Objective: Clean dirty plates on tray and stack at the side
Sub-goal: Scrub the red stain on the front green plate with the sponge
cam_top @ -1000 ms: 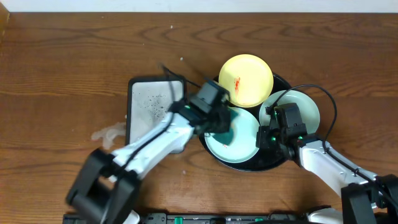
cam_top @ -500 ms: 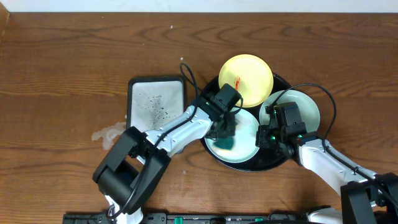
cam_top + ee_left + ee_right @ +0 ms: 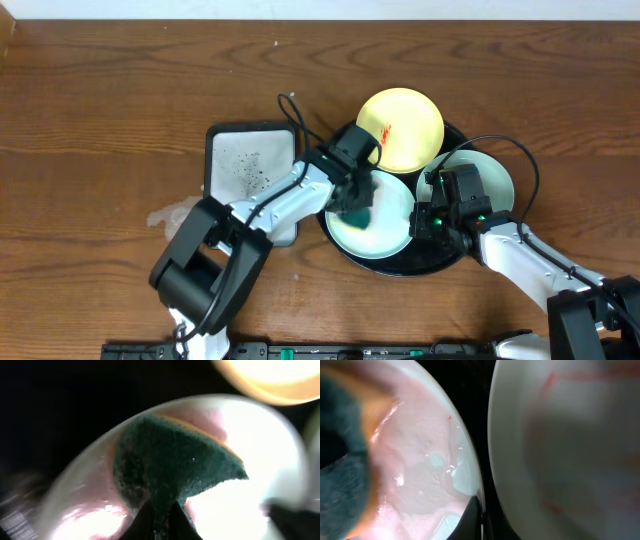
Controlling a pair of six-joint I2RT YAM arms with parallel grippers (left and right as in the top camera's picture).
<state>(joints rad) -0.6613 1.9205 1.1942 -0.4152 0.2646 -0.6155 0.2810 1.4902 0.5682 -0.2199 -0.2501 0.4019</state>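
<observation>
Three plates (image 3: 401,129) on the tray (image 3: 398,269) — left jaws press sponge (image 3: 172,465) onto one.

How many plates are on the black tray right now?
3. A yellow plate at the tray's far side, a right mint plate, and a front mint plate under the sponge the left gripper holds. None look hidden.

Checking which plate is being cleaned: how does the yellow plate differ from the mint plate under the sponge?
The yellow plate shows a red streak; the front mint plate wears a pinkish wet film. The left claw presses the teal sponge on the front mint plate; nothing touches the yellow plate. The yellow plate lies at the far side, the front mint plate nearer. Both are round and rest on the black tray.
</observation>
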